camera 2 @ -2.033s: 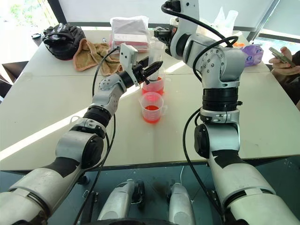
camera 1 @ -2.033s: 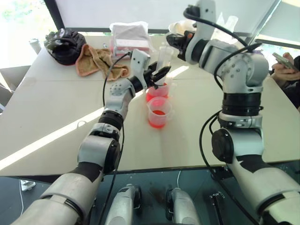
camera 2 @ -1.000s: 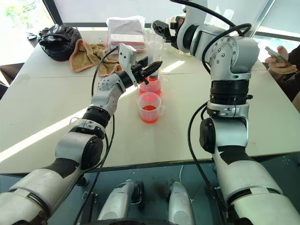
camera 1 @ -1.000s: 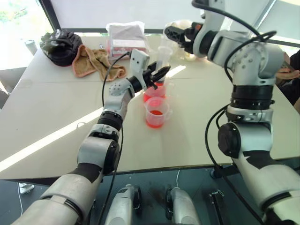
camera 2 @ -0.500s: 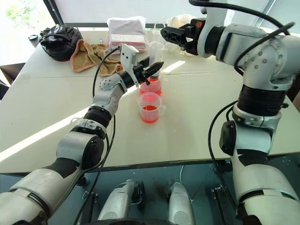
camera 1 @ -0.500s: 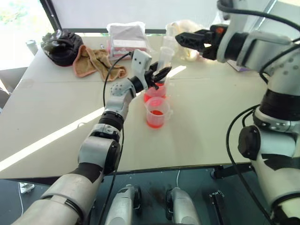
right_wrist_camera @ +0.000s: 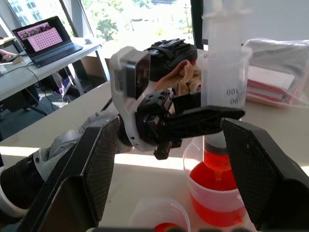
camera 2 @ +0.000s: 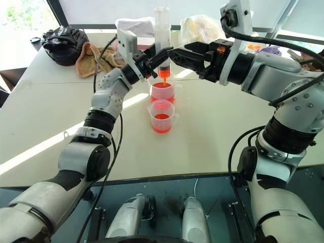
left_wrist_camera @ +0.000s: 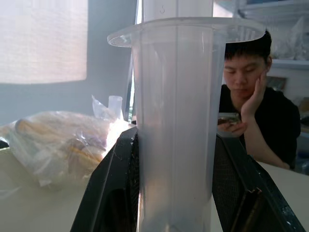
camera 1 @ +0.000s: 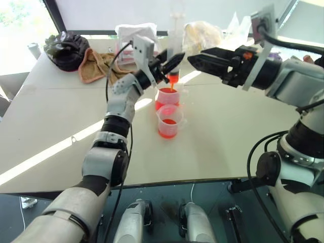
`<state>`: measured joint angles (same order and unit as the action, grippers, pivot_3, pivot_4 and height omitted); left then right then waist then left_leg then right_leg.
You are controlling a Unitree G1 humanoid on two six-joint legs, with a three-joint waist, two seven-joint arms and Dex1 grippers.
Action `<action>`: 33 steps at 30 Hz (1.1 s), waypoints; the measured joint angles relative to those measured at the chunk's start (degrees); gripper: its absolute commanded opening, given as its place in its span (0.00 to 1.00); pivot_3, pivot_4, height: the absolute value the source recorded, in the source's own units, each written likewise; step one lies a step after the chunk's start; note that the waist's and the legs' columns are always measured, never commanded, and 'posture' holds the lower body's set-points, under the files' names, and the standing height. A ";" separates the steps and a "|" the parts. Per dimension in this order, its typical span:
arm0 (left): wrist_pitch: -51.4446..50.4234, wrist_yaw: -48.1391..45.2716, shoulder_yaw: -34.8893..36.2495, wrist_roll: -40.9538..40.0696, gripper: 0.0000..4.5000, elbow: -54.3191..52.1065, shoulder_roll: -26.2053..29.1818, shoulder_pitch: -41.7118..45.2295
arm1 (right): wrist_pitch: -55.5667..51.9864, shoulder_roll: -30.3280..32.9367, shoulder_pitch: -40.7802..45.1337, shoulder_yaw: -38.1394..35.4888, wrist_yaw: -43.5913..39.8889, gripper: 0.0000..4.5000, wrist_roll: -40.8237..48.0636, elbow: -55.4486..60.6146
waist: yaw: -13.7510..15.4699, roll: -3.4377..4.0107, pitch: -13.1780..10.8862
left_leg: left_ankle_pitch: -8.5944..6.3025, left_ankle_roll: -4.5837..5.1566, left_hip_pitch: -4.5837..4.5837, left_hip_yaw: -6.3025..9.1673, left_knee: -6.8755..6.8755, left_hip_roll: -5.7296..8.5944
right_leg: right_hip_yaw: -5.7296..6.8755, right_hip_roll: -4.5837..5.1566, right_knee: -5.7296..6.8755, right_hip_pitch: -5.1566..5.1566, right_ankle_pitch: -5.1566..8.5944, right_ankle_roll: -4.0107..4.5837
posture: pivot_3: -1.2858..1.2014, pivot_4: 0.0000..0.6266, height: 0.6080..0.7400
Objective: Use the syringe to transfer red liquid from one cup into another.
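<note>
The left end effector (camera 2: pixel 161 55) grips the syringe (camera 2: pixel 162 35) upright; the right end effector (camera 2: pixel 177 54) gapes, level.

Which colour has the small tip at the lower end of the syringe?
The tip of the syringe is orange-brown, seen best in the right eye view.

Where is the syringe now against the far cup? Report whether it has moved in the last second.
Yes. The syringe has risen: its tip now hangs above the far cup, no longer down inside it.
</note>
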<state>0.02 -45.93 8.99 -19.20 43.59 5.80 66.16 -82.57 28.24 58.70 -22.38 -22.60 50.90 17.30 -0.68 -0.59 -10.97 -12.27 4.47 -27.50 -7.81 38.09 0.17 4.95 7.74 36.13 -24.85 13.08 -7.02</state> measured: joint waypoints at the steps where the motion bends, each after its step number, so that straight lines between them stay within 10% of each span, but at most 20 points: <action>1: -1.86 0.02 0.31 -0.86 0.31 -2.34 0.46 -0.13 | 0.03 0.07 -0.18 -0.08 0.17 0.77 0.13 -0.01 | -0.01 0.00 0.00 | 0.01 0.01 0.00 0.00 0.00 0.00 | 0.00 0.00 0.00 0.00 0.00 0.00 | 0.52 0.24 1.00; 15: -32.18 -2.07 -1.60 -16.52 0.31 -36.22 7.39 -12.07 | 2.89 4.83 -2.75 -3.20 1.08 0.77 2.27 -1.93 | 0.04 0.00 0.00 | 0.05 0.06 0.09 -0.01 0.02 0.00 | 0.01 -0.08 0.00 0.15 0.00 -0.01 | 0.52 0.24 1.00; 33: -14.09 -10.95 -11.84 -5.35 0.31 -32.27 7.55 -21.90 | -1.01 7.46 0.45 -6.14 8.00 0.77 19.95 -0.15 | 0.07 0.01 0.00 | -0.05 -0.08 0.09 0.01 0.01 -0.02 | -0.02 0.03 -0.05 0.11 0.01 0.02 | 0.52 0.24 1.00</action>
<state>-14.08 -56.88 -2.85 -24.55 11.32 13.35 44.26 -83.58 35.70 59.15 -28.53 -14.60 70.85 17.16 -0.62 -0.58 -10.97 -12.31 4.39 -27.40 -7.80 38.10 0.15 4.93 7.77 36.08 -24.74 13.09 -7.01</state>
